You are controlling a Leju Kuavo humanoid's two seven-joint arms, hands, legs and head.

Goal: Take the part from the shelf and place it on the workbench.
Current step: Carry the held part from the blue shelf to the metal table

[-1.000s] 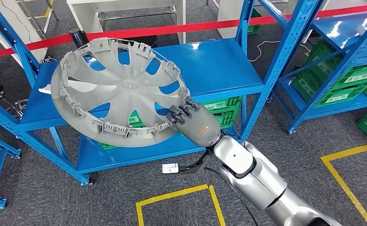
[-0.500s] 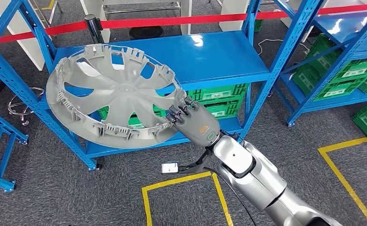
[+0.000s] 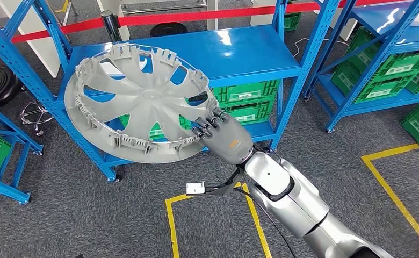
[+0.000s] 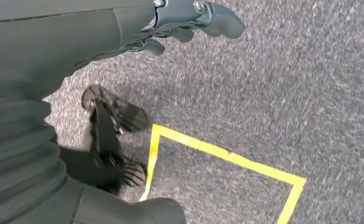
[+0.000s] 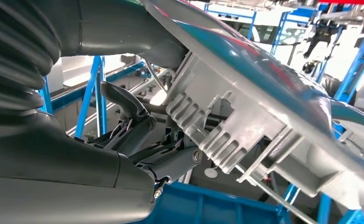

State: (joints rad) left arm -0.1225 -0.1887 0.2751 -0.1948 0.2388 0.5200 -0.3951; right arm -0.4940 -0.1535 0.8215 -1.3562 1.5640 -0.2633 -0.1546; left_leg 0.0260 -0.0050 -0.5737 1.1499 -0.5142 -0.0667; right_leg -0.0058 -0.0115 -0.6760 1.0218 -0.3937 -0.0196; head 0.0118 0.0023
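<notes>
Workshop or warehouse floor, blue steel shelving (image 3: 261, 64), green crates (image 3: 247, 105); yellow floor tape (image 3: 395, 199), red barrier tape (image 3: 196, 16)

wheel cover (image 3: 143, 99): 1 | blue shelves (image 3: 250, 51): 3 | green crates (image 3: 245, 105): several

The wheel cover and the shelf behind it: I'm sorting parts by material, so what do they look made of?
Wheel cover: likely moulded plastic, matte grey, judging by the thin ribbed clips along its rim. Shelf: apparently painted metal, glossy blue, with perforated uprights and light glare on the board.
</notes>
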